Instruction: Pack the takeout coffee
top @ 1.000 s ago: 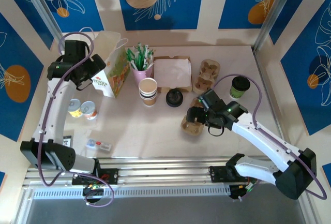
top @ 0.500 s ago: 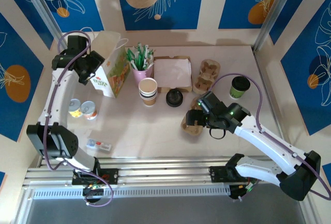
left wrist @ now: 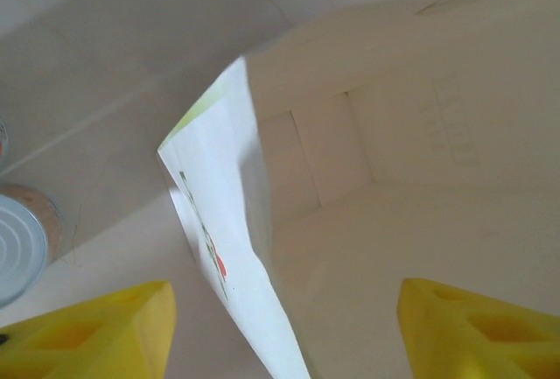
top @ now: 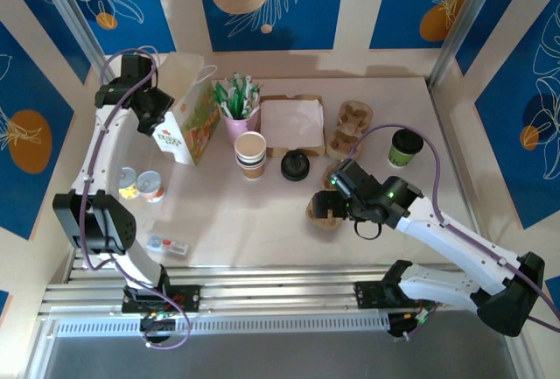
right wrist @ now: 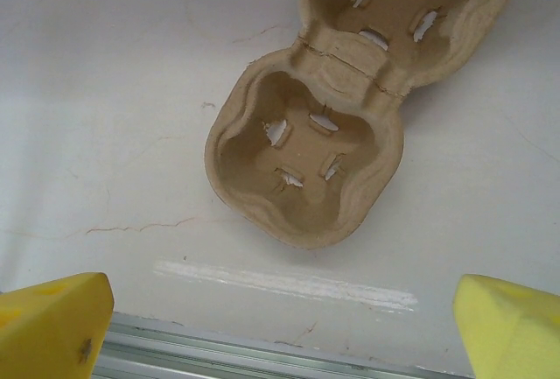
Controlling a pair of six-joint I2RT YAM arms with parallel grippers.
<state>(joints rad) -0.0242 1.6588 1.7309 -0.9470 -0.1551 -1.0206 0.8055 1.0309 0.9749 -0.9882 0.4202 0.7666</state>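
Plainly the coming move belongs to the left side. The takeout coffee (top: pixel 406 146) stands upright on the table (top: pixel 236 221) toward its far right, lid up, so its long axis runs straight up and down. It lies beyond and to the right of the right tool (top: pixel 331 195), near but apart from it. That tool hangs over the nearer cup carrier (top: pixel 319 214) with its yellow fingers (right wrist: pixel 54 326) spread wide and nothing between them. Its wrist camera shows the carrier lying flat below with bare wells.

The right arm is much the nearer to the cup. My judgement is that a reach would have to swing outward and away from the base, taking the cup from the side or from above.

The left tool (top: pixel 157 116) is well apart from the coffee, at the far left, against the rim of the paper bag (top: pixel 197 121). From its wrist camera the bag's near wall rises between the two fingers (left wrist: pixel 101 326), which stand apart and do not seem to pinch it yet. What shows of the bag's inside looks bare.

Against a second ago, the left arm has stretched farther back and brought its tool onto the bag's mouth. The right tool has slid a little toward the near edge over the carrier, and the coffee has stayed where it was
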